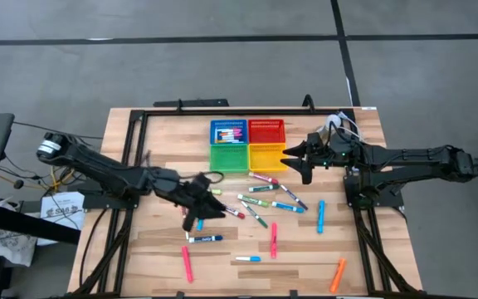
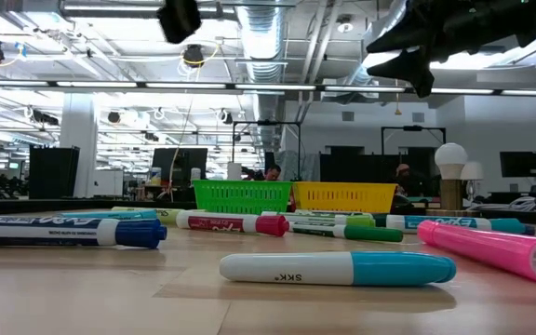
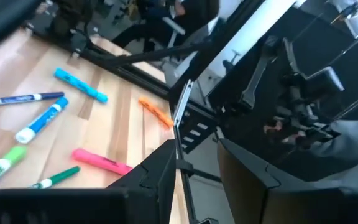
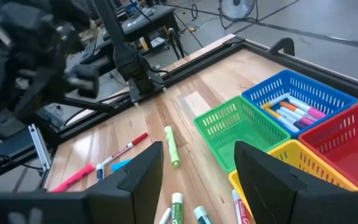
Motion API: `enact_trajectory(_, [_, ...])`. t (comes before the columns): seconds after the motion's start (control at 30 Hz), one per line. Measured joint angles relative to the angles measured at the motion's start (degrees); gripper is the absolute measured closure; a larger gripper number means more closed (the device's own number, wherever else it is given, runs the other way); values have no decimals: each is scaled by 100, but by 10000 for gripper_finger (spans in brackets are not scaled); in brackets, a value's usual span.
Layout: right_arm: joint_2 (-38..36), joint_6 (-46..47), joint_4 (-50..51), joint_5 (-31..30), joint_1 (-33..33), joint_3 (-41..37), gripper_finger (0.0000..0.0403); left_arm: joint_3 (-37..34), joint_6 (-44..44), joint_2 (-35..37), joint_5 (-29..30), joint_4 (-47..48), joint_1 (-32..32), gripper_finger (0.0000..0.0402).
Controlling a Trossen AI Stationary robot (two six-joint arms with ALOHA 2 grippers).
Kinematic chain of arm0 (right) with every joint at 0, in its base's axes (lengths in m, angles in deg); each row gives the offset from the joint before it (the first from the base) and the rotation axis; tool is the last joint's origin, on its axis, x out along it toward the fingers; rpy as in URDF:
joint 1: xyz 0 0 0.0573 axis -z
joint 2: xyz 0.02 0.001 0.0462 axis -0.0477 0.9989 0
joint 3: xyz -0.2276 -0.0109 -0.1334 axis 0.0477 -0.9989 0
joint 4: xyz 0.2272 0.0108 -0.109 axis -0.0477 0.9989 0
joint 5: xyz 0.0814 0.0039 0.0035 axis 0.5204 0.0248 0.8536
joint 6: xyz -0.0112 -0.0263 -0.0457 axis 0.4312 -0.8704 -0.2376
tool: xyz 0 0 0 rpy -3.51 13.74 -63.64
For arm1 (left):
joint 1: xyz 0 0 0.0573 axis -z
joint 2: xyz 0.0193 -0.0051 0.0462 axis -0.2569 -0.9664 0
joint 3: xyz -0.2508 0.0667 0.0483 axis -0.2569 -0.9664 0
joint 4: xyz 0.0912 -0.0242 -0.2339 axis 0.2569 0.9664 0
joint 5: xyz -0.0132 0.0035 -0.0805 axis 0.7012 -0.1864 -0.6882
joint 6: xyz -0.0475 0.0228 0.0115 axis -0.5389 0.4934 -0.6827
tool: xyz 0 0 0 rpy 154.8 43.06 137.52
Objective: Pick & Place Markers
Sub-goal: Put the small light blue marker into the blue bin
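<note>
4 mesh baskets (image 1: 247, 144) in a square on wooden table (image 1: 148, 257)

Even overhead light falls on the tabletop (image 1: 164, 257), shadows soft and short. At table height, ceiling lamps (image 2: 194, 56) glare white — the nearest marker (image 2: 338, 269) sharp, the room behind hazy. In the right wrist view the other arm is smeared by blur — dark arm parts without detail.
</note>
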Motion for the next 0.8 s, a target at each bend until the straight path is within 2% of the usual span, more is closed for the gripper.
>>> enact_trajectory(0.13, [0, -4, 24, 4, 0, 0, 213, 907, 0, -917, -98, 374, 88, 284])
enact_trajectory(0.3, [0, -72, 34, 7, 4, 0, 215, 2290, 98, -1992, -481, 1747, 142, 284])
enact_trajectory(0.43, [0, -170, 65, 9, 22, 0, 214, 3006, 116, -2603, -606, 2630, 255, 284])
enact_trajectory(0.63, [0, -296, 99, 17, 20, 0, 215, 3351, -241, -3254, -556, 2694, 435, 284])
enact_trajectory(0.8, [0, -409, 127, 17, 24, 0, 216, 3336, -966, -3818, -523, 2515, 489, 284])
